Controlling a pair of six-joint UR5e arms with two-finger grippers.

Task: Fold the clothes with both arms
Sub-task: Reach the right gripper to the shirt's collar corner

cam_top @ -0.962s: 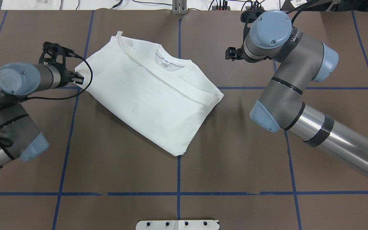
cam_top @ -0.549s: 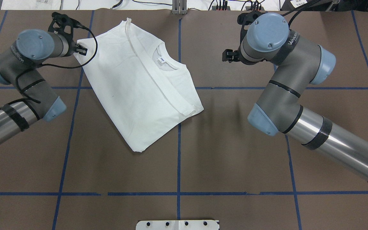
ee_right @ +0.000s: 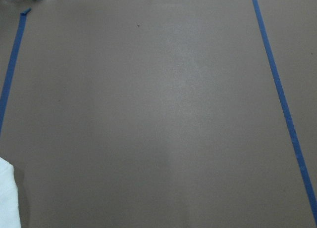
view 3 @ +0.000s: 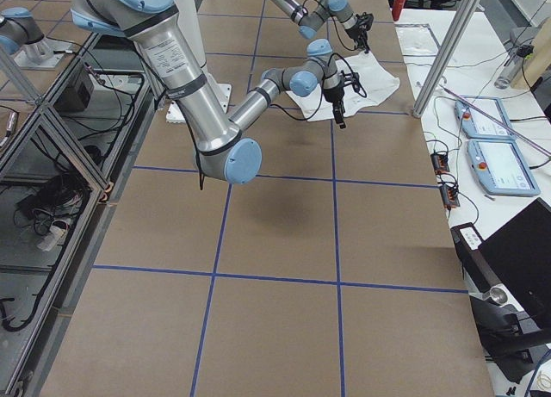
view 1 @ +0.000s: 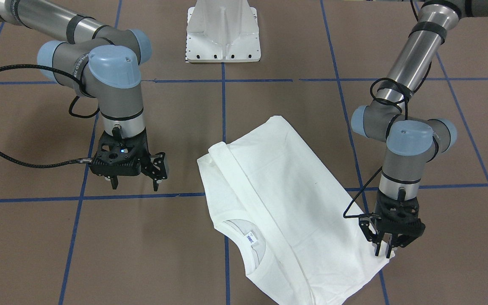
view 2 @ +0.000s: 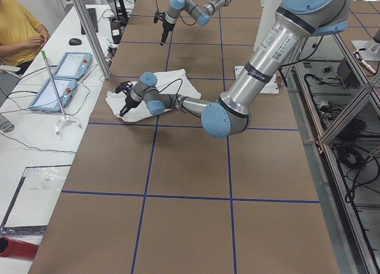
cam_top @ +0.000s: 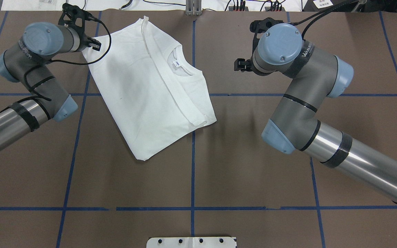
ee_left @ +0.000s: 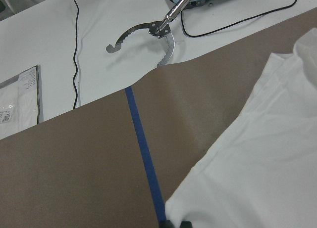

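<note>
The left end effector (view 1: 384, 250) is opening to let go of one corner of the white shirt (view 1: 286, 199), right at the cloth's edge. The right end effector (view 1: 136, 182) hangs with its fingers apart and empty over bare tabletop (view 1: 100, 254), well apart from the garment. The shirt lies folded and skewed on the robot's left half, near the far edge, collar (cam_top: 195, 72) up.

This looks like repositioning by the corner. Let the corner go gently so the stacked layers do not slip, and bring the right arm in to take another corner.

How many layers the pinch held is hidden. The left wrist view cuts off the fingertips, and no print shows.
</note>
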